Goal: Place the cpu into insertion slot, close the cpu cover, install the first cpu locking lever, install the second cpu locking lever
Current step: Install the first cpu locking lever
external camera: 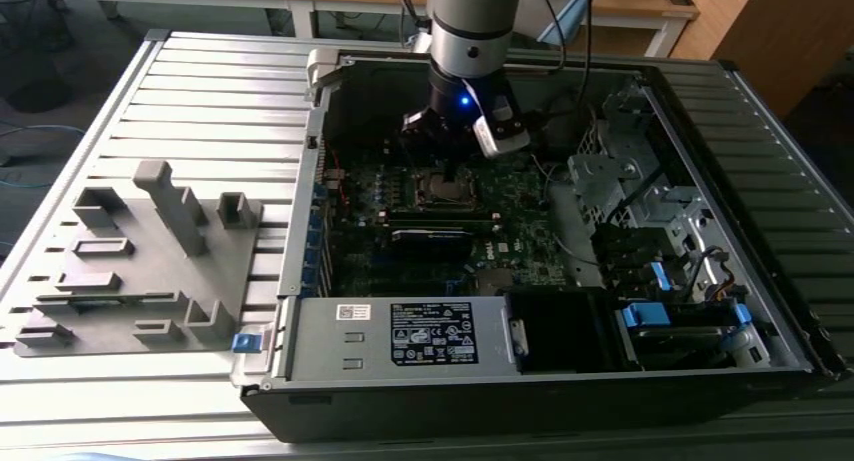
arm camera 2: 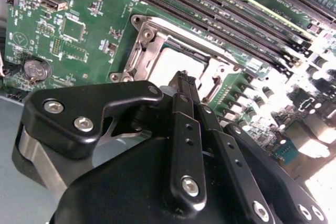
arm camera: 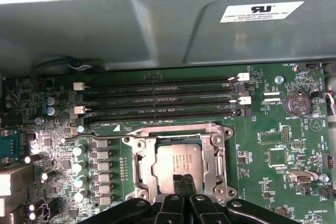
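The cpu [arm camera: 176, 162], a dull silver square, lies flat in the insertion slot [external camera: 441, 189] on the green board. The cpu cover [arm camera: 138, 162], a silver metal frame, lies down around the chip, which shows through its window. In both wrist views my gripper's [arm camera: 184, 178] two black fingertips are pressed together with nothing between them, right at the chip's near edge and just above it. The second wrist view shows the same fingertips [arm camera 2: 185, 80] over the bright chip [arm camera 2: 170, 64] and frame [arm camera 2: 148, 45]. I cannot make out how the locking levers stand.
Long black memory slots [arm camera: 157, 98] run beside the socket, with the grey case wall [arm camera: 157, 30] beyond them. A coin battery [arm camera: 297, 103] sits on the board. The exterior view shows a grey fixture plate [external camera: 147, 261] on its left, a power supply [external camera: 400, 333] and drive cage [external camera: 627, 181].
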Tool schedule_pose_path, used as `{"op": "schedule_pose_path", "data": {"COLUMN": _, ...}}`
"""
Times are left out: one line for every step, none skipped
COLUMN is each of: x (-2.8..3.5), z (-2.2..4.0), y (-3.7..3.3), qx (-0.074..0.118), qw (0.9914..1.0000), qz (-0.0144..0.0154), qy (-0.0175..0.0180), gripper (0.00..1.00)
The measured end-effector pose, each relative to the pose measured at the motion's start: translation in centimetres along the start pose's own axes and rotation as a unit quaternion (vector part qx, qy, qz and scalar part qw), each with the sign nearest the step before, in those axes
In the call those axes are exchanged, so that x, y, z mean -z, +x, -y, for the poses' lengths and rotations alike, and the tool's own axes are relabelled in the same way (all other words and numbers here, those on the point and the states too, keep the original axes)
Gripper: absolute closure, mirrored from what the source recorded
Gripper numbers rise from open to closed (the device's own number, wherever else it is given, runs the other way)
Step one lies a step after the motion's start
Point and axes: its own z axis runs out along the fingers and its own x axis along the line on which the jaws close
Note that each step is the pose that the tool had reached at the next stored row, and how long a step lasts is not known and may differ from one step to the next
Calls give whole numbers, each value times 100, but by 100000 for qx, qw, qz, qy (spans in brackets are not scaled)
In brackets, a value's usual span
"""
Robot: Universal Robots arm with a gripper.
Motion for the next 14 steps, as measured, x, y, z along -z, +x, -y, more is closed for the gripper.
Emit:
{"op": "schedule_pose_path", "data": {"x": 5, "z": 0, "y": 0, "qx": -1, "qw": 100000, "qz": 2, "qy": -4, "gripper": 89}}
{"op": "schedule_pose_path", "data": {"x": 13, "z": -1, "y": 0, "qx": -2, "qw": 100000, "qz": 3, "qy": -1, "gripper": 89}}
{"op": "schedule_pose_path", "data": {"x": 22, "z": -1, "y": 0, "qx": -2, "qw": 100000, "qz": 1, "qy": 0, "gripper": 89}}
{"op": "schedule_pose_path", "data": {"x": 30, "z": -2, "y": -1, "qx": -1, "qw": 100000, "qz": 3, "qy": -6, "gripper": 89}}
{"op": "schedule_pose_path", "data": {"x": 38, "z": -2, "y": -1, "qx": -1, "qw": 100000, "qz": 4, "qy": -4, "gripper": 89}}
{"op": "schedule_pose_path", "data": {"x": 46, "z": -2, "y": -1, "qx": -2, "qw": 100000, "qz": 2, "qy": -4, "gripper": 89}}
{"op": "schedule_pose_path", "data": {"x": 55, "z": -3, "y": -1, "qx": 0, "qw": 100000, "qz": 4, "qy": -6, "gripper": 89}}
{"op": "schedule_pose_path", "data": {"x": 67, "z": -3, "y": -1, "qx": -2, "qw": 100000, "qz": 5, "qy": -9, "gripper": 89}}
{"op": "schedule_pose_path", "data": {"x": 78, "z": -4, "y": -2, "qx": -2, "qw": 100000, "qz": 5, "qy": -14, "gripper": 89}}
{"op": "schedule_pose_path", "data": {"x": 91, "z": -4, "y": -2, "qx": -2, "qw": 100000, "qz": 3, "qy": -14, "gripper": 89}}
{"op": "schedule_pose_path", "data": {"x": 104, "z": -5, "y": -2, "qx": -4, "qw": 100000, "qz": 3, "qy": -18, "gripper": 89}}
{"op": "schedule_pose_path", "data": {"x": 118, "z": -5, "y": -2, "qx": -2, "qw": 100000, "qz": 3, "qy": -17, "gripper": 89}}
{"op": "schedule_pose_path", "data": {"x": 132, "z": -6, "y": -3, "qx": -2, "qw": 100000, "qz": 0, "qy": -22, "gripper": 89}}
{"op": "schedule_pose_path", "data": {"x": 144, "z": -6, "y": -3, "qx": -1, "qw": 100000, "qz": 4, "qy": -23, "gripper": 89}}
